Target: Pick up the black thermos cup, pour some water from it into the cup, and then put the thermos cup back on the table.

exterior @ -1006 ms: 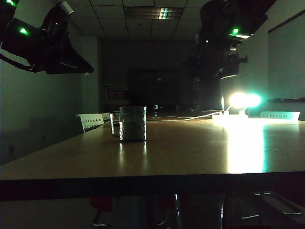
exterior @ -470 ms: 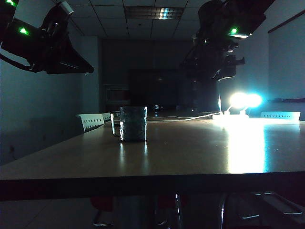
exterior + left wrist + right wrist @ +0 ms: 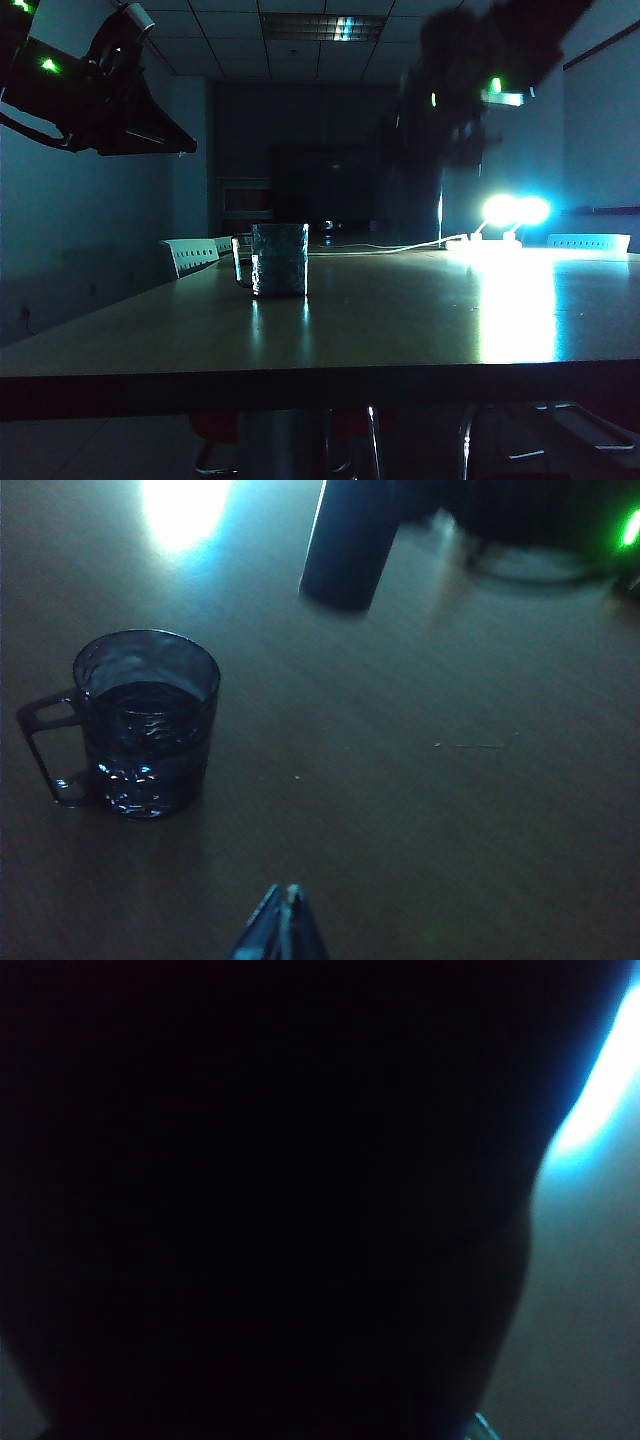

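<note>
Fingertips of the left gripper (image 3: 282, 925) meet in a closed point above the table (image 3: 420, 810), near the cup (image 3: 145, 723). That mug stands upright toward the table's left side, handle pointing left, dark liquid inside. Beyond it the black thermos cup (image 3: 348, 542) hangs clear of the wood, long axis near upright, its top cut off. Right gripper: a dark blur hides whether it grasps anything.
</note>
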Robot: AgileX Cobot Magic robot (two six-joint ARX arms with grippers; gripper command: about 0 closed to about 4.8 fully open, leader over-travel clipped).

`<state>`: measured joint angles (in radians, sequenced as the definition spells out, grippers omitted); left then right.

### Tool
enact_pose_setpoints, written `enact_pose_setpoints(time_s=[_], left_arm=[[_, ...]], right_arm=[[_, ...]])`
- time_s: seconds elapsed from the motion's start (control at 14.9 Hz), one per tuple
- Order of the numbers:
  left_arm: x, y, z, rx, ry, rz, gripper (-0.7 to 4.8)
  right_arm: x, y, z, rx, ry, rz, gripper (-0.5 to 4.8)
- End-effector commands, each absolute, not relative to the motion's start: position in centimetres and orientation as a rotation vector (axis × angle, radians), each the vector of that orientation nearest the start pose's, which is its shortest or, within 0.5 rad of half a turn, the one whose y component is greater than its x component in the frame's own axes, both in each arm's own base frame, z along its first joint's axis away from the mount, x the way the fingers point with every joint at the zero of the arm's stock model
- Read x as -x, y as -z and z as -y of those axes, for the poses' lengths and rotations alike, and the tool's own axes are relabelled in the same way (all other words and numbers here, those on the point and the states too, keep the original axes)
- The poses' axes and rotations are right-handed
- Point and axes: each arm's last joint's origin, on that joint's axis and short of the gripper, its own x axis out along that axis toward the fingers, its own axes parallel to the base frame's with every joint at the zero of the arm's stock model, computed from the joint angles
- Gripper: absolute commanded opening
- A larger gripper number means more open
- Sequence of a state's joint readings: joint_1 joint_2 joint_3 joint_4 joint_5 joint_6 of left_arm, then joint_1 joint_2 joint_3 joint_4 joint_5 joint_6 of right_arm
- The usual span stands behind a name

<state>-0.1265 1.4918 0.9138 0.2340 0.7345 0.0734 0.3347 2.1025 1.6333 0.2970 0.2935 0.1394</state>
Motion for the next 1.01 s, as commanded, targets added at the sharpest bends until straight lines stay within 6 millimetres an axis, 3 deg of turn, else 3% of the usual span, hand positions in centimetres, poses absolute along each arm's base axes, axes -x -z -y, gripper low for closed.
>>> enact_pose_setpoints(time_s=[0.07, 0.2, 0.34, 1.01], left_arm=[[-31.5, -25.6, 6.0, 0.039, 0.879, -0.294, -0.06], [-31.5, -25.5, 6.0, 0.042, 0.878, -0.302, -0.06], [-31.5, -25.5, 6.0, 0.044, 0.878, -0.310, -0.06], [-31.5, -25.5, 6.0, 0.041, 0.874, -0.307, -0.06]], right_arm=[[-46.2, -24.7, -15.6, -0.115, -0.089, -0.135, 2.36], [-46.0, -24.0, -15.5, -0.119, -0.090, -0.122, 2.55], [-45.9, -23.9, -15.4, -0.134, -0.093, -0.060, 3.63], [-46.8, -20.5, -15.6, -0.120, -0.115, -0.109, 3.78]])
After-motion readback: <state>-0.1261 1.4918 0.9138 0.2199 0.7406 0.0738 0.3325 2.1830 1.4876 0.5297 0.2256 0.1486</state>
